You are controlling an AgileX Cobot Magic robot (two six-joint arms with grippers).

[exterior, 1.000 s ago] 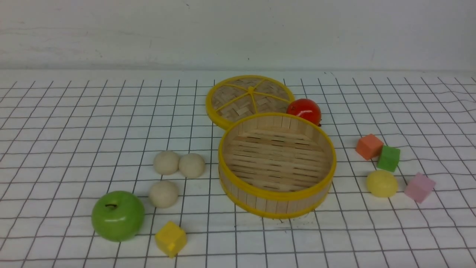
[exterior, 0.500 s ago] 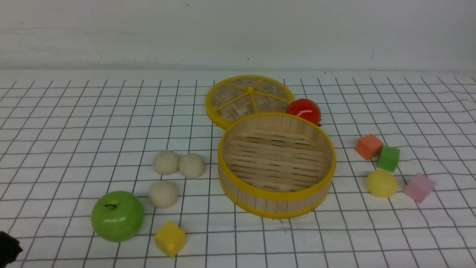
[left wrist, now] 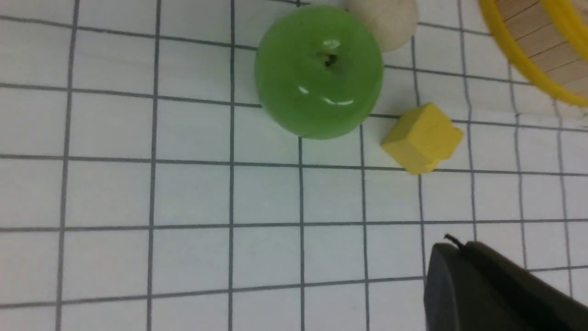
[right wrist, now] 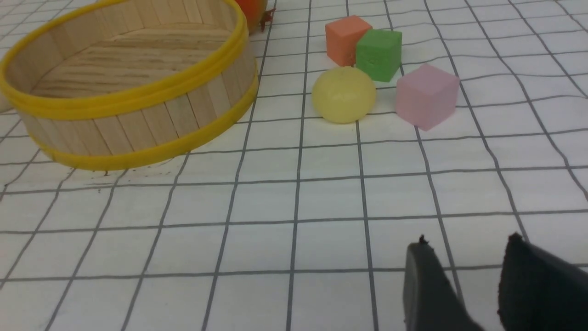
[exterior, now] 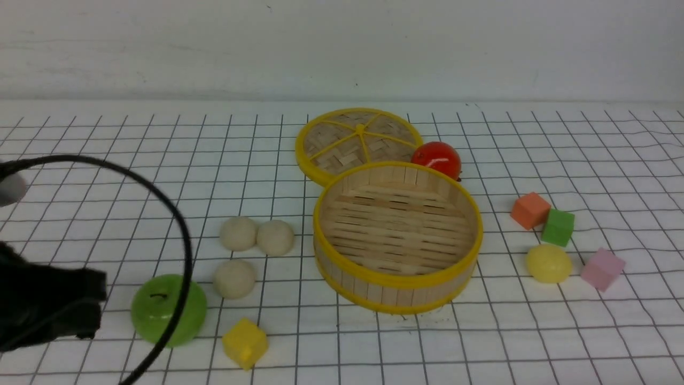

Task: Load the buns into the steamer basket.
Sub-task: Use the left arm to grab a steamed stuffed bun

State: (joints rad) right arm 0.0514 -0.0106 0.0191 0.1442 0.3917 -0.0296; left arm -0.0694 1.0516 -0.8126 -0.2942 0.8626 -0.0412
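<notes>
The left arm (exterior: 53, 299) shows as a black, blocky part with a short straight edge, and with it is a grey, rounded piece (exterior: 10, 190). A thick black cable (exterior: 179, 214) makes a wide, smooth curve. The left gripper (left wrist: 452, 243) and the right gripper (right wrist: 468, 241) have dark, narrow fingers with pointed tips.

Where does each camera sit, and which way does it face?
Front: between the arms, looking forward over the steamer basket; left arm shows.
Left wrist: on that wrist, looking down at the green apple; closed left hand shows.
Right wrist: on that wrist, looking across at the pink cube; open right hand shows.
All three share the basket.
</notes>
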